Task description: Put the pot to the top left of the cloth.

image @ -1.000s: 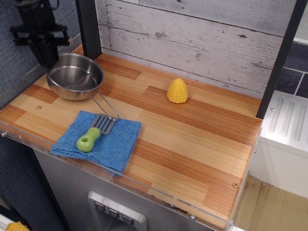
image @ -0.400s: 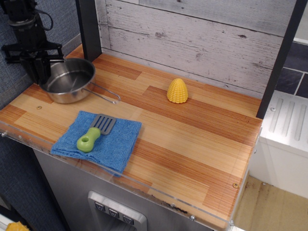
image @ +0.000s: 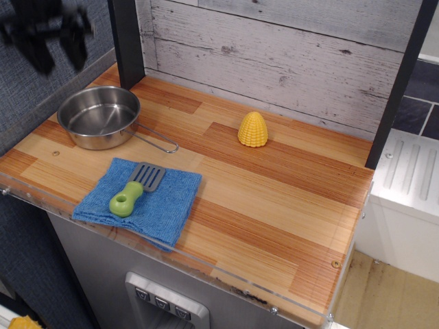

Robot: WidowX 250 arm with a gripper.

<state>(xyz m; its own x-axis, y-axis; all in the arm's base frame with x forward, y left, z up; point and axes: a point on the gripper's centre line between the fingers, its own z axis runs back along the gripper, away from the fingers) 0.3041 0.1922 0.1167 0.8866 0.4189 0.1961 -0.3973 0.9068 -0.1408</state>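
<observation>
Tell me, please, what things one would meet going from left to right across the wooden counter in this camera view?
Pot → green-handled spatula lying on the blue cloth → yellow corn. The blurred gripper is up at the far left, above the counter.

The shiny silver round metal pot (image: pixel 99 116) is glinting grey. The soft blue square towel cloth (image: pixel 147 202) is showing plain blue. The spatula (image: pixel 136 188) is showing a green handle and grey blade. The bumpy yellow plastic corn (image: pixel 253 129) is glowing yellow. The striped brown-and-tan wooden table (image: pixel 274 199) is showing stripes.
</observation>
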